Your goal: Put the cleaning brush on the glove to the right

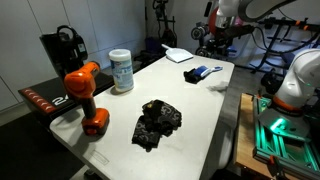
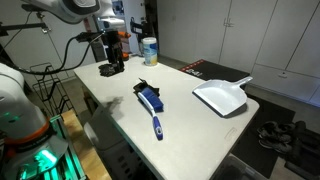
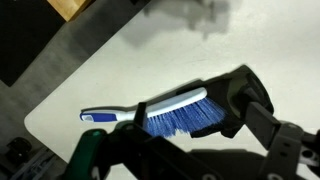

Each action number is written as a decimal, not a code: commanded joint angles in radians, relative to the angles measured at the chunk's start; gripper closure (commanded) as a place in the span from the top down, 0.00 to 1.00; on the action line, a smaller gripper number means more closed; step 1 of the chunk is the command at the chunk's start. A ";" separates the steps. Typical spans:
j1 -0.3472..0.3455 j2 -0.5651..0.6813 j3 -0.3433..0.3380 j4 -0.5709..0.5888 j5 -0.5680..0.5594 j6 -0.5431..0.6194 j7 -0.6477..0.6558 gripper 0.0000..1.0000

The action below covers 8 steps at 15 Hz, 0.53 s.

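Brush (image 3: 175, 112) lay with its bristles against a black glove (image 3: 240, 95); the pincer (image 3: 190, 160), wide open and empty, could catch the glove too and drag it.

brush (image 3: 160, 110) blue bristles, white-blue handle; glove (image 1: 157, 122) black; drill (image 1: 83, 88) orange-black; counter (image 1: 195, 100), dustpan (image 2: 222, 97) white; wipes tub (image 1: 121, 70) white, blue label.

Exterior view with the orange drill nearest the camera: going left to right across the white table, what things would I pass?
orange drill → white wipes canister → black glove → blue cleaning brush
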 commanded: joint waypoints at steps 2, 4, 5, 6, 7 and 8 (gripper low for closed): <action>-0.016 -0.159 0.009 -0.111 0.048 0.098 -0.003 1.00; -0.030 -0.195 0.027 -0.134 0.043 0.127 0.009 1.00; -0.037 -0.209 0.031 -0.143 0.041 0.138 0.011 1.00; -0.041 -0.223 0.034 -0.152 0.042 0.149 0.009 1.00; -0.045 -0.169 0.035 -0.101 0.043 0.114 -0.016 1.00; -0.048 -0.175 0.039 -0.104 0.043 0.116 -0.016 1.00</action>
